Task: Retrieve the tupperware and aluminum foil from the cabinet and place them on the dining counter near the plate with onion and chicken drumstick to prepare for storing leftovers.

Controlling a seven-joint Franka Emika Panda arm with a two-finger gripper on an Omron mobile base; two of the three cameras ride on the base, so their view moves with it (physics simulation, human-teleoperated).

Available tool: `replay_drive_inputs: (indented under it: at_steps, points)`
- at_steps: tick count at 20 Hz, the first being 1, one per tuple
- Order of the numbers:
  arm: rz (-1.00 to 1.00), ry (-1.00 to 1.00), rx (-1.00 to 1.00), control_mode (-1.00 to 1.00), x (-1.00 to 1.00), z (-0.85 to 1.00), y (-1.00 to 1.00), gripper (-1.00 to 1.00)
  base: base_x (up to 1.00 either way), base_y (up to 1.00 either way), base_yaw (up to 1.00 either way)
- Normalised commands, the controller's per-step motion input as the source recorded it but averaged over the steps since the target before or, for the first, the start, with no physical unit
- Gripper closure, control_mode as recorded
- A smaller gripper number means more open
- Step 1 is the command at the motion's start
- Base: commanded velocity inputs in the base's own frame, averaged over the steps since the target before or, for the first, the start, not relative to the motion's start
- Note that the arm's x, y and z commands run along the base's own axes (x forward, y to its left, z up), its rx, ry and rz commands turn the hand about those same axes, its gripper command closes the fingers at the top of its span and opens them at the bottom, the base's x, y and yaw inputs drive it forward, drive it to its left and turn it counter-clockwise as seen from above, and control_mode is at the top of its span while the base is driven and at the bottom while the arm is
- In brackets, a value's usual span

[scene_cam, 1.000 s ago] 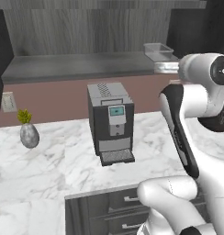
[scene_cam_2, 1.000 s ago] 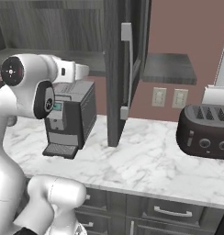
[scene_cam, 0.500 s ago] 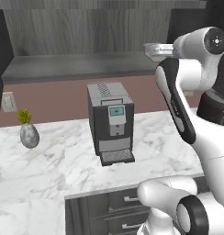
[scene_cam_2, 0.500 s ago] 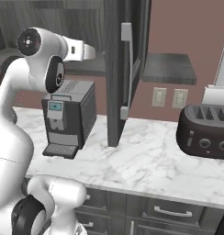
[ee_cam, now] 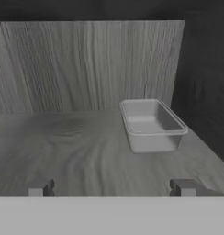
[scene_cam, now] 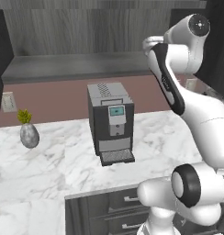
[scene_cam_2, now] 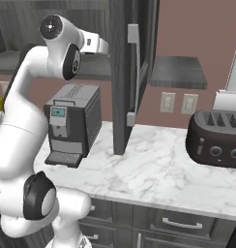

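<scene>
The tupperware [ee_cam: 153, 126], a pale translucent box, stands upright and empty on the grey wood-grain shelf of the cabinet [ee_cam: 86, 64], right of centre near the dark side wall. My gripper [ee_cam: 112, 189] is open wide, its fingertips [ee_cam: 39, 188] low over the shelf's front, a short way back from the box and to its left. From the base, my wrist [scene_cam_2: 93, 43] reaches into the cabinet behind its open door [scene_cam_2: 132, 72], and the arm [scene_cam: 166, 78] covers the box. The aluminum foil, plate and dining counter are out of view.
A coffee machine [scene_cam: 110, 121] stands on the marble wall counter [scene_cam: 63, 160] below the shelf. A small plant vase [scene_cam: 29, 133] is at the left, and a black toaster [scene_cam_2: 216, 140] at the right. The open charcoal door hangs just right of my arm.
The arm has swung up and to the left, carrying the hand from beside the cabinet onto the shelf, where it now covers the tupperware in the left base view.
</scene>
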Motion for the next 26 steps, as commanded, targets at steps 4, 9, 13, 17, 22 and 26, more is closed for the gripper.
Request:
replay_drive_inputs:
  at_steps: [4,9,13,17,22,26]
  points:
    - [0.00,0.08,0.00,-1.00,0.76,-0.15,-0.11,-1.00,0.00,0.00,0.00]
    - [0.00,0.06,0.00,-1.00,0.75,-0.19,-0.10,-1.00,0.00,0.00,0.00]
    - [0.00,0.01,0.00,-1.00,0.70,-0.14,-0.18,-1.00,0.00,0.00,0.00]
    - [0.00,0.00,0.00,-1.00,0.66,-0.06,-0.18,-1.00,0.00,0.00,0.00]
    - [0.00,0.00,0.00,-1.00,0.58,-0.08,-0.11,-1.00,0.00,0.00,0.00]
    - [0.00,0.02,0.00,-1.00,0.50,-0.14,-0.09,-1.00,0.00,0.00,0.00]
